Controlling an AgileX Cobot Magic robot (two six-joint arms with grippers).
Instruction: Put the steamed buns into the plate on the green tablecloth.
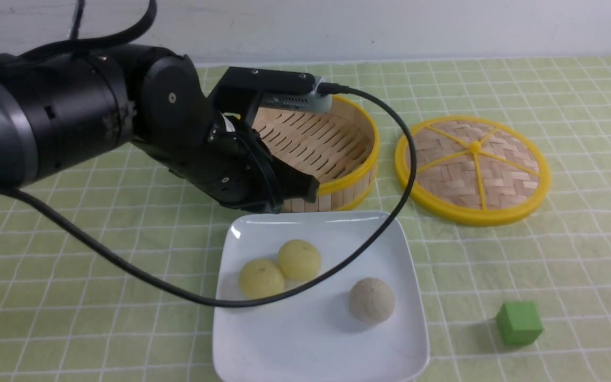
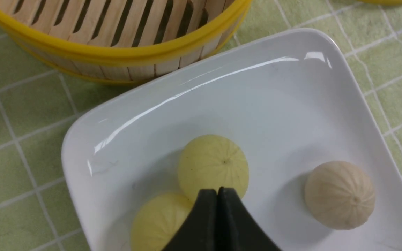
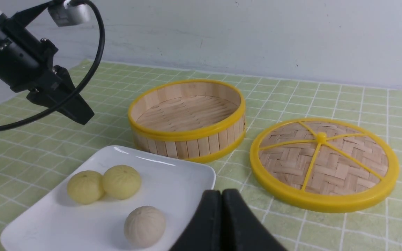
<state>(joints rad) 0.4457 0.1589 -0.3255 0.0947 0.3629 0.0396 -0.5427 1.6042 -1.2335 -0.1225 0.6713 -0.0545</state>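
Three steamed buns lie in the white square plate (image 1: 401, 318) on the green tablecloth (image 1: 72, 276): two pale yellow ones (image 1: 299, 259) (image 1: 261, 278) touching at the left, a greyish-white one (image 1: 372, 300) at the right. My left gripper (image 1: 305, 187) hangs shut and empty above the plate's far edge, in front of the steamer basket. In the left wrist view its tips (image 2: 217, 191) are pressed together over the yellow buns (image 2: 213, 165). My right gripper (image 3: 221, 192) is shut and empty, out of the front view; its camera sees the plate (image 3: 187, 174) and the buns (image 3: 144, 226).
An empty yellow-rimmed bamboo steamer basket (image 1: 358, 159) stands just behind the plate. Its woven lid (image 1: 472, 168) lies flat to the right. A green cube (image 1: 518, 322) sits at the front right. A black cable (image 1: 390, 212) droops over the plate.
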